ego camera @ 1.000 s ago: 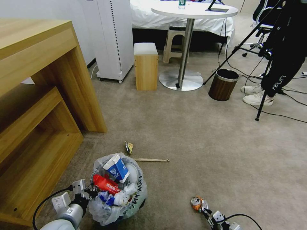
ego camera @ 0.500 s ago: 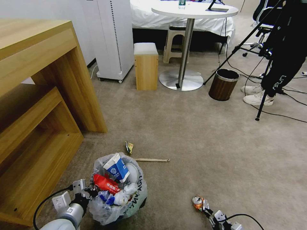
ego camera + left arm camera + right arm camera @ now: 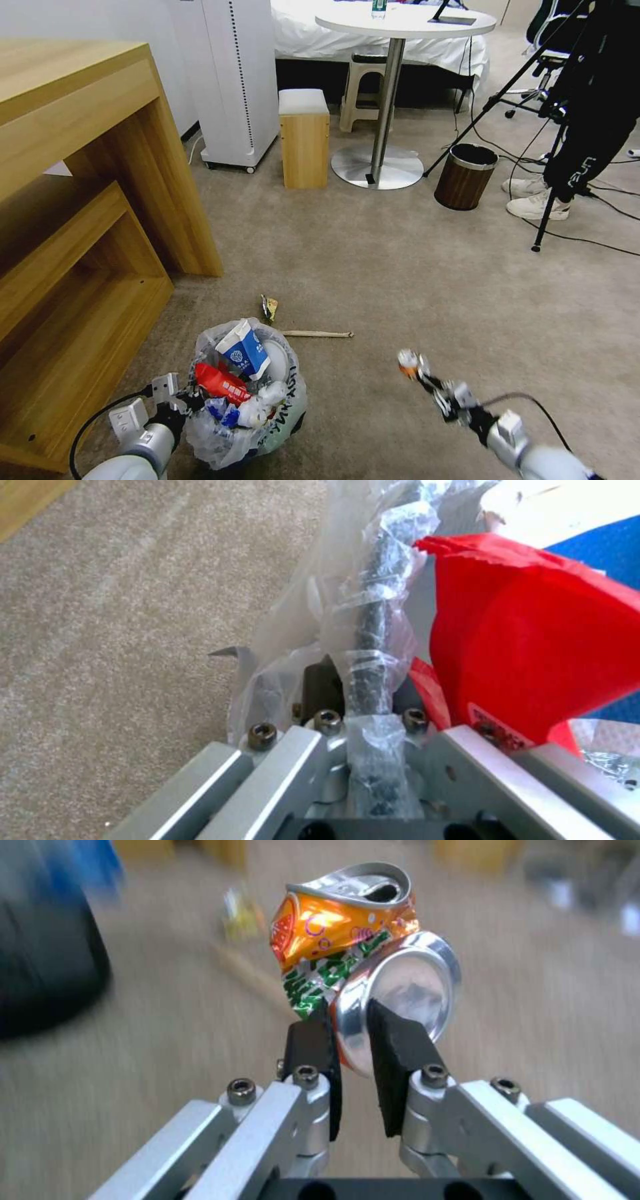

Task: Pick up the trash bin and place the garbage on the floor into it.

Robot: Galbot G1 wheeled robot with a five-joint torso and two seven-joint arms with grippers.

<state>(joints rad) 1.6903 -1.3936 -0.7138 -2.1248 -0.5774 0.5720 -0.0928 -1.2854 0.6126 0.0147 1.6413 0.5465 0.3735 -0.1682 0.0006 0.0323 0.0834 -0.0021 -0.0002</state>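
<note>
- The wooden desk with open shelves stands along the left side of the room, on the beige carpet.
- The left gripper is clenched on the near-left rim of the trash bin, pinching the black rim and the bag folded over it.
- The bin sits near the desk's lower shelf and is lined with a crinkled clear bag with black lettering too creased to read.
- Inside lie a blue and white carton bearing a small white logo, a red wrapper with white print, some blue scraps and crumpled white paper.
- Just beyond the bin, a small wrapper and a wooden stick lie on the carpet.
- The right gripper is to the right of the bin, above the carpet, gripping a crushed can, orange with green lettering, by its bottom edge.
- Farther back stand a white appliance, a small wooden stool, a round white table, and a brown wood-grain bin.
</note>
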